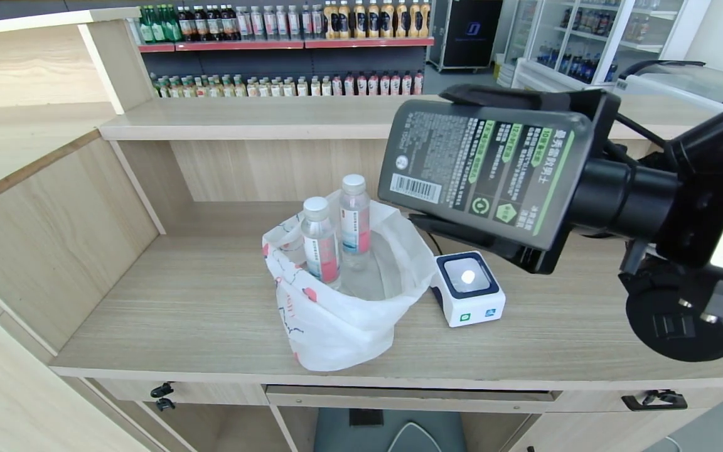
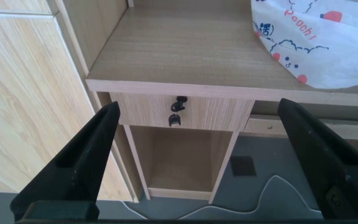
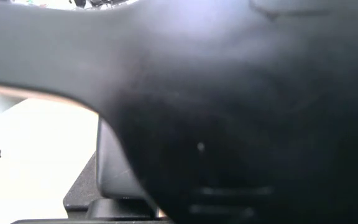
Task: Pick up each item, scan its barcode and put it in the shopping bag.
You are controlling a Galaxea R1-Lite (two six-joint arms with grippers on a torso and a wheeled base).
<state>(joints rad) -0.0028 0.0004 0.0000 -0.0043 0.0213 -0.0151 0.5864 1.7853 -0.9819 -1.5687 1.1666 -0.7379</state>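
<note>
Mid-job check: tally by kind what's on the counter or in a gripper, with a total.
Clear bottles, standing in the bag: 2
Dark pack, held in the right gripper: 1
Shopping bag: 1
Barcode scanner: 1
Total: 5

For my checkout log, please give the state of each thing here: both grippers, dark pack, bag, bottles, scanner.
Right gripper: shut on the dark pack, above the counter.
Dark pack: held in the air, barcode side facing my head camera.
Shopping bag: open, standing on the counter.
Two bottles: upright in the bag, capped.
Scanner: on the counter beside the bag, window facing up.
Left gripper: open, empty.
</note>
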